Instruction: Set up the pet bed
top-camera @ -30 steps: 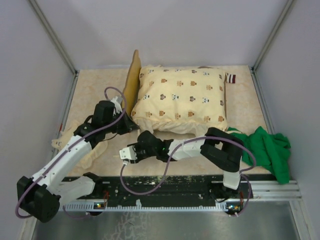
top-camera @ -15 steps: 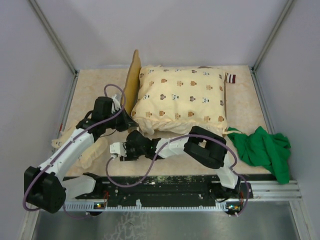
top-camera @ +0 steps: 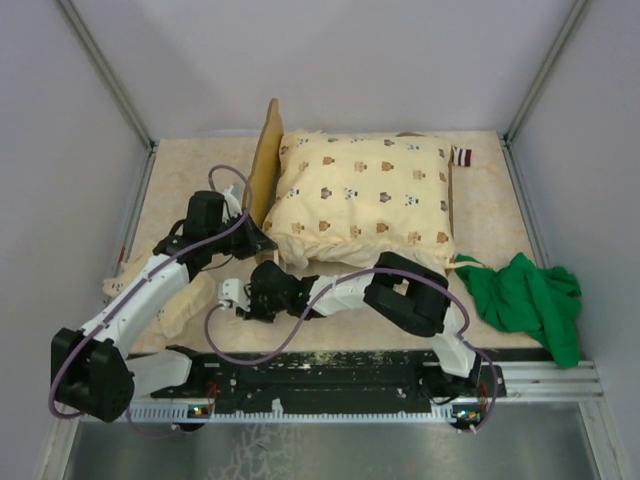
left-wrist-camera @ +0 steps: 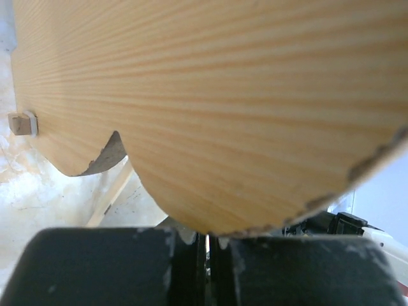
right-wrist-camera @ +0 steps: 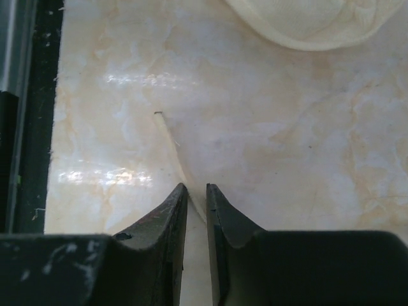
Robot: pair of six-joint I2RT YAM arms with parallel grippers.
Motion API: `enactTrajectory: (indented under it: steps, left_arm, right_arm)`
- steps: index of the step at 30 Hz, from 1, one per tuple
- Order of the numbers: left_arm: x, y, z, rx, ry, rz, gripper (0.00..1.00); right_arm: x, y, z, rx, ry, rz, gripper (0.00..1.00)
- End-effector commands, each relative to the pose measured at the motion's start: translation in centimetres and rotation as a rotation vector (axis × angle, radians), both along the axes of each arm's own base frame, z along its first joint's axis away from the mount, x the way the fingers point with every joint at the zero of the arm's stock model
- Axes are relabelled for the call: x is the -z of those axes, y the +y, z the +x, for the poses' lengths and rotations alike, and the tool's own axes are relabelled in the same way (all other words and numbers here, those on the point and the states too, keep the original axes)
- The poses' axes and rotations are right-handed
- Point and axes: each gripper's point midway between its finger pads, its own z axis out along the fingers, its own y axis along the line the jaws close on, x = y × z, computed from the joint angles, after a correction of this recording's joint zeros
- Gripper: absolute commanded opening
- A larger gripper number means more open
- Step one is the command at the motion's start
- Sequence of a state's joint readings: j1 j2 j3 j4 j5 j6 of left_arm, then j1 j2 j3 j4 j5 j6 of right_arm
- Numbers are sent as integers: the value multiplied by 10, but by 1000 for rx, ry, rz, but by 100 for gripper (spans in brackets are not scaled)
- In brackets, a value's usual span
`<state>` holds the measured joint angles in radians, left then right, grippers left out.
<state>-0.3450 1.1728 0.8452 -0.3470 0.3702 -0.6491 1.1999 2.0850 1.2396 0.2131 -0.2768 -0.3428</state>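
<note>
So the bed (top-camera: 265, 160) sits toward the back of the table (top-camera: 190, 180), headboard on the left standing upright, with a cream quilt (top-camera: 365, 200) piled on top covering most of the frame. The left arm stretches forward from its base, angled inward, and puts the left gripper (top-camera: 255, 240) right at the near end of the headboard. In its wrist view the wood grain and scalloped edge (left-wrist-camera: 223, 95) fill nearly everything. The fingers (left-wrist-camera: 127, 268) are squeezed to a thin slit right under one lobe, and honestly I can't tell if they're pinching anything. The right arm is folded hard, elbow out in front of the quilt, forearm running left and low across the table. The right gripper (top-camera: 228, 295) ends up just near the left one, beside a cream cloth (top-camera: 180, 305). Its tips (right-wrist-camera: 196, 188) are narrow, just a small gap, hovering over a thin pale strand (right-wrist-camera: 167, 137) on the tabletop (right-wrist-camera: 287, 159). A green cloth (top-camera: 525, 295) is off to the right.
</note>
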Motion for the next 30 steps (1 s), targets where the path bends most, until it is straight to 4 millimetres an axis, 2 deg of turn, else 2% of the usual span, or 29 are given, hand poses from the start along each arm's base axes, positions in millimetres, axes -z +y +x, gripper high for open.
enactTrajectory:
  steps: [1, 7, 9, 12, 16, 18, 20, 24, 30]
  left_arm:
    - [7, 4, 5, 0, -8, 29, 0]
    - [19, 9, -4, 13, 12, 54, 0]
    - [24, 11, -7, 14, 12, 61, 0]
    - [32, 16, -12, 9, 26, 77, 0]
    - [46, 29, -25, -9, 75, 116, 0]
    - [54, 40, -33, -38, 95, 145, 0]
    - [60, 47, -39, -65, 95, 142, 0]
    - [68, 55, -46, -99, 102, 139, 0]
    - [92, 62, -58, -140, 161, 158, 0]
  right_arm:
    - [10, -31, -22, -40, 61, -61, 16]
    - [8, -60, -31, -69, 29, -81, 8]
    - [8, -62, -31, -81, 17, -93, 2]
    - [3, -57, -27, -73, 1, -86, 0]
    - [-36, -50, -19, 9, -19, 70, 0]
    - [-61, -55, -11, 101, -31, 194, 0]
    - [-77, -70, 2, 231, -24, 292, 0]
    - [-88, -99, 26, 434, -4, 351, 0]
    - [-106, -119, 61, 608, -31, 367, 0]
